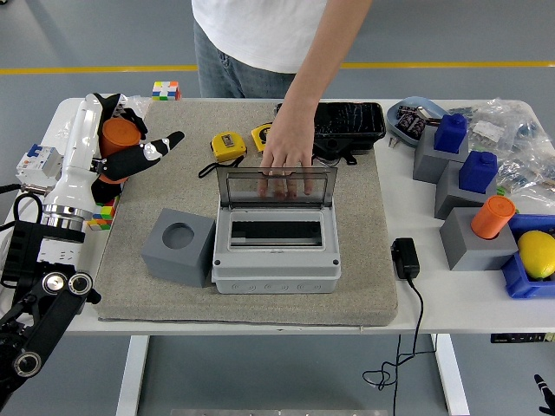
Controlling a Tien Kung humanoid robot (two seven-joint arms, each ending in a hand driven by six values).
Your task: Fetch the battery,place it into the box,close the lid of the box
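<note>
My left hand (130, 154) is raised over the table's left side, shut on the orange cylindrical battery (116, 139), with one finger (165, 144) pointing right. The grey box (276, 251) stands mid-table on the mat with its clear lid (276, 185) upright. A person's hand (286, 156) rests on the lid's top edge from behind. The grey holder block (178, 249), with its round hole empty, sits left of the box.
Yellow tape measures (228, 144) and a black case (349, 120) lie behind the box. On the right stand grey blocks with blue parts (451, 132), another orange cylinder (492, 216) and a lemon (538, 253). A black adapter (404, 257) lies right of the mat. Electrical parts (39, 165) clutter the left edge.
</note>
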